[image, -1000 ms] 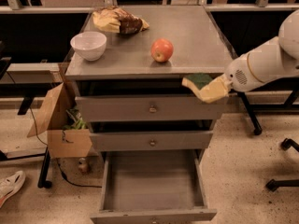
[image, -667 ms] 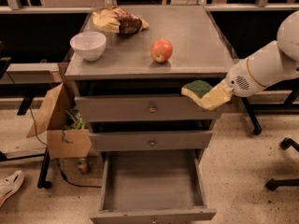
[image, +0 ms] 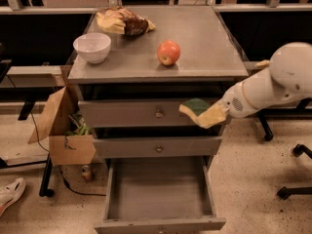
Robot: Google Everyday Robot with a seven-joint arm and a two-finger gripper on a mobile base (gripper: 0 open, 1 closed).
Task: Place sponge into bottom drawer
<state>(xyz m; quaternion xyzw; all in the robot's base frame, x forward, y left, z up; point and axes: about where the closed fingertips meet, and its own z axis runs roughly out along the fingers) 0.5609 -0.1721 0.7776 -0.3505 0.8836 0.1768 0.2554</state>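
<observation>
Since a second ago the hand (image: 202,115) has sunk and slid a little left: it was level with the counter's edge at the right corner of the cabinet, and now it hangs in front of the right end of the top drawer (image: 126,113). It is clenched on the sponge (image: 197,105), whose dark green face shows on top between the pale fingers. The sponge is therefore in the air, above and to the right of the bottom drawer (image: 158,191), which stands pulled out toward the near side with its grey floor bare. I judge the carry is about half done; the hand has yet to drop past the shut middle drawer (image: 156,147) and come nearer and left before letting go. The grey counter (image: 204,38) carries a red apple (image: 168,52) near its middle, a white bowl (image: 92,47) at the left, and a crumpled snack bag (image: 124,22) at the far left. On the speckled floor, an open cardboard box (image: 63,130) leans against the cabinet's left side, a white shoe (image: 9,194) lies at the near left, and chair wheels (image: 292,179) stand at the right.
</observation>
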